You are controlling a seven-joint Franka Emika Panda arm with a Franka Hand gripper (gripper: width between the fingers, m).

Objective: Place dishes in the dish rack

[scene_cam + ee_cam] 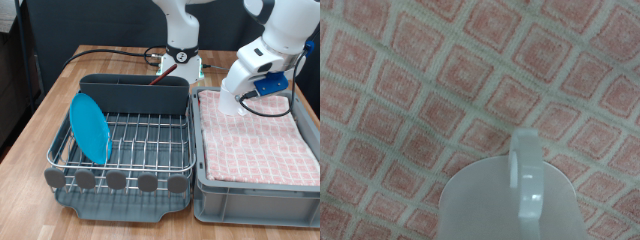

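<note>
Your hand [243, 103] hangs low over the top-left corner, in the exterior view, of the grey plastic bin [250, 198] lined with pink checked cloth [255, 140]. You cannot tell from either view how far its fingers are parted, nor whether it grips anything.

The small white handled mug [515, 195] shows in both views, lying on the cloth close under the camera with its handle [527, 165] uppermost. It looks light, rigid and glossy, likely slippery and chippable, so the rim wall or the handle seems the soundest hold; the soft cloth may let it roll.

The round flat bright-blue plate [90, 126] already stands on edge in the silver wire dish rack [140, 135], and a dark reddish-brown wooden spoon [160, 77] appears to poke from its tall grey utensil compartment [135, 93], all on the wooden tabletop [30, 160].
</note>
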